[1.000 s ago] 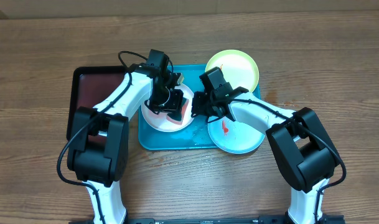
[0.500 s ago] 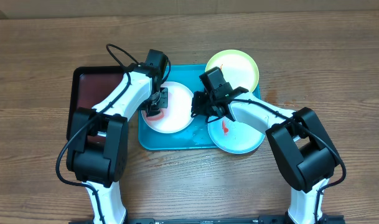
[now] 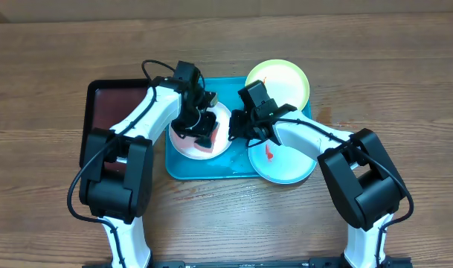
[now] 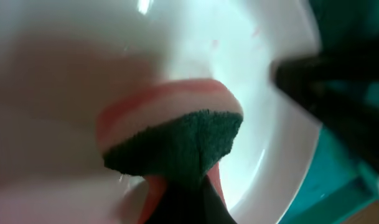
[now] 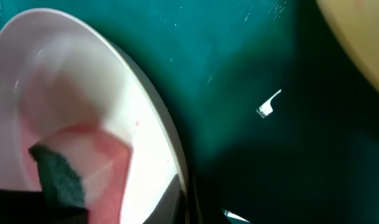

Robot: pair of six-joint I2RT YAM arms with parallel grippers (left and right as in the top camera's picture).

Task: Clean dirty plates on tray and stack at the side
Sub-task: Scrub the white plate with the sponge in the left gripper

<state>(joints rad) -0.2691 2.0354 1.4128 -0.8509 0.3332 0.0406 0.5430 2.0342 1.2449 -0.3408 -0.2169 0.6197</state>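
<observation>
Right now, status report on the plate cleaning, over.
Left pincer shut on sponge, pressed into white plate on tray. Right pincer at that plate's rim, grip unclear. Blue plate red-smeared, unwiped.

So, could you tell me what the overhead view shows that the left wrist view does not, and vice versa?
Only the overhead view shows the green plate, the blue plate with its red smear, the black tray and the wooden table. Only the left wrist view shows the sponge up close, a dark green layer and a pink one, against the white plate. Both show that plate, the sponge on it and the turquoise tray.
</observation>
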